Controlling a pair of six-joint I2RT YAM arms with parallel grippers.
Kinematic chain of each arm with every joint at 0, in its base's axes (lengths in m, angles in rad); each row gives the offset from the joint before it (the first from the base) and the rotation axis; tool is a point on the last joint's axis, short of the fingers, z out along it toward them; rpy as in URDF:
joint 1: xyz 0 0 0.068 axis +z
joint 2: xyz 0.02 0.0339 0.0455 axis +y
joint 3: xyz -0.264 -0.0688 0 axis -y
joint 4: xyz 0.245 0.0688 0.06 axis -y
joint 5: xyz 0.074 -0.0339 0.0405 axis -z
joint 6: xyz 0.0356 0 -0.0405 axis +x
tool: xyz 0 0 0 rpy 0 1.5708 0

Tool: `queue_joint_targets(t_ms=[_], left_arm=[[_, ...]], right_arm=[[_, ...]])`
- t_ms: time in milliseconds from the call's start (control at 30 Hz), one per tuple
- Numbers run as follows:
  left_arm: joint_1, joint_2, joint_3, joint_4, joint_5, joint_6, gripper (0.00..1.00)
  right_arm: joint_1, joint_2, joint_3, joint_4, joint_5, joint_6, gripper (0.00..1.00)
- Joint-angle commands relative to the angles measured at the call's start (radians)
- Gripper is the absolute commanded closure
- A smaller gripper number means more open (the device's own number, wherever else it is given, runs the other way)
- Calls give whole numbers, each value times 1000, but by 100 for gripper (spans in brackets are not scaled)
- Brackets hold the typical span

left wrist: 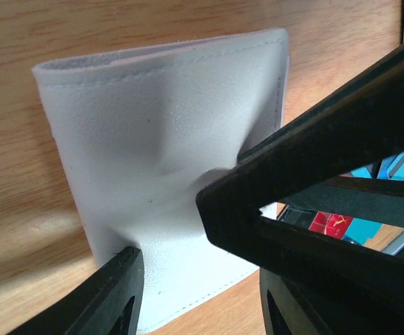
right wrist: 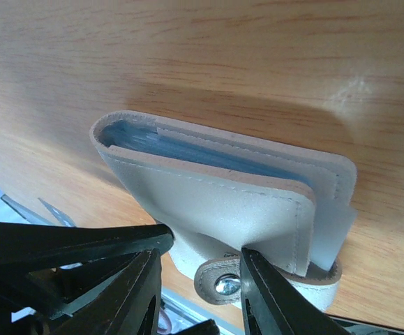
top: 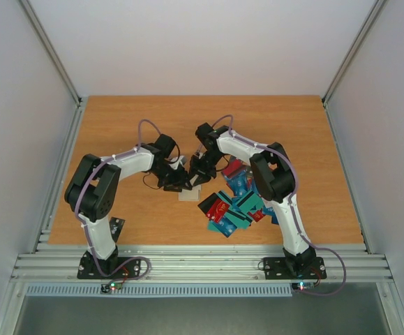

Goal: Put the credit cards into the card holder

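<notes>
The card holder lies on the worktop directly under both end effectors, whose tips meet over it. It is a small rectangle of pale cream, leather-like material with a fine pebbled grain, a stitched seam round its rounded corners and a soft fold along the spine.

The left end effector has its matte black jaws apart, straddling the holder's near edge. One finger overlaps a corner of the cover. A strip of bare wood shows between the holder and the other finger, so it clamps nothing. A wedge-shaped black finger of the right arm reaches in ahead of it and presses its tip into the cover, puckering the skin into a dimple with creases fanning out.

Seen from the right end effector, the holder gapes slightly, showing bluish-grey clear sleeves layered between the two covers. A short rounded strap with a shiny metal snap sits between its two fingers. They stand parted against the nearer cover, and I cannot tell whether they pinch it or only rest on it.

The credit cards lie in a loose overlapping heap just beside the right end effector, on its own arm's side. They are thin, flat rectangles in teal, blue, red and black. The worktop is smooth, warm orange-brown wood grain.
</notes>
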State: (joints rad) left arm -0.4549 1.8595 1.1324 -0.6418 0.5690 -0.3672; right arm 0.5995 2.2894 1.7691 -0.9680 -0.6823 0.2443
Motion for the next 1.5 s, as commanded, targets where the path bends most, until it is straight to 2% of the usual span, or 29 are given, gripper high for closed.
queue_joint_targets(t_ms=[0, 167, 300, 633, 1233, 1467], left_arm=[[-11, 55, -23, 161, -58, -59, 51], [-11, 75, -58, 219, -76, -155, 55], [-13, 98, -29, 153, -163, -192, 61], [-27, 167, 27, 91, -215, -269, 59], [-30, 220, 24, 109, -182, -245, 64], [-30, 224, 26, 108, -177, -240, 64]], right_arm=[[22, 26, -44, 45, 83, 13, 66], [21, 18, -58, 57, 78, 26, 66], [20, 18, -73, 70, 70, 31, 66], [21, -4, -100, 108, 46, 54, 66], [16, -150, -97, 120, 55, 38, 66], [8, -206, -118, 105, 78, 16, 75]])
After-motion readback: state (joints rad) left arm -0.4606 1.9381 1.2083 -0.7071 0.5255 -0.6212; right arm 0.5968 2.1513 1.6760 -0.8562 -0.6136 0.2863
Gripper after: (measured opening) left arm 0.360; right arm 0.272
